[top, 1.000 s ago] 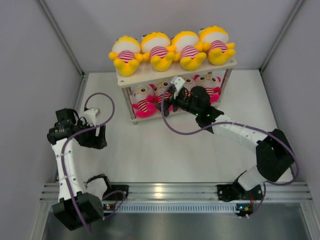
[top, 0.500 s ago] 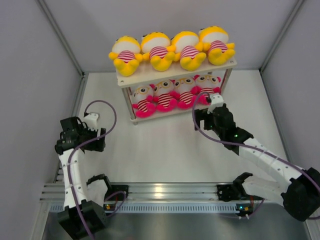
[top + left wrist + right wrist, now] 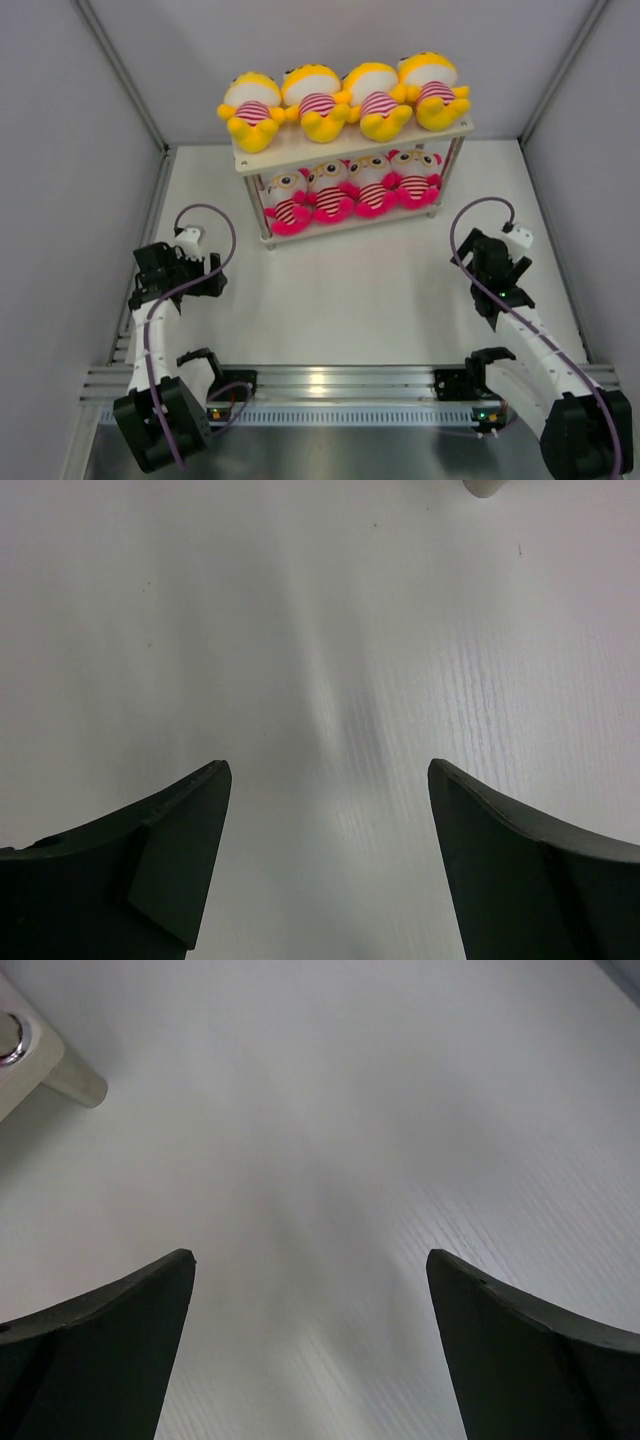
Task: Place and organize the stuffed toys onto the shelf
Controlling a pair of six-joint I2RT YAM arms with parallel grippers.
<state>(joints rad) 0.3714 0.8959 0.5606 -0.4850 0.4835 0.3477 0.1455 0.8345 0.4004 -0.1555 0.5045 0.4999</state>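
Observation:
The shelf (image 3: 300,150) stands at the back of the table. Several yellow stuffed toys (image 3: 345,98) sit side by side on its top board. Several pink stuffed toys (image 3: 350,188) sit in a row on the lower board. My left gripper (image 3: 212,280) is open and empty, low over the table at the left, far from the shelf. My right gripper (image 3: 490,272) is open and empty at the right, in front of the shelf's right end. The left wrist view (image 3: 330,780) and the right wrist view (image 3: 310,1260) show only bare table between the jaws.
A shelf leg (image 3: 70,1080) shows at the top left of the right wrist view, and another leg's foot (image 3: 485,486) at the top of the left wrist view. Grey walls enclose the white table (image 3: 340,290) on three sides.
My right gripper has drawn back from the lower shelf board to the right side of the table, leaving the pink toys in a row. My left gripper has moved a little to the right and lower.

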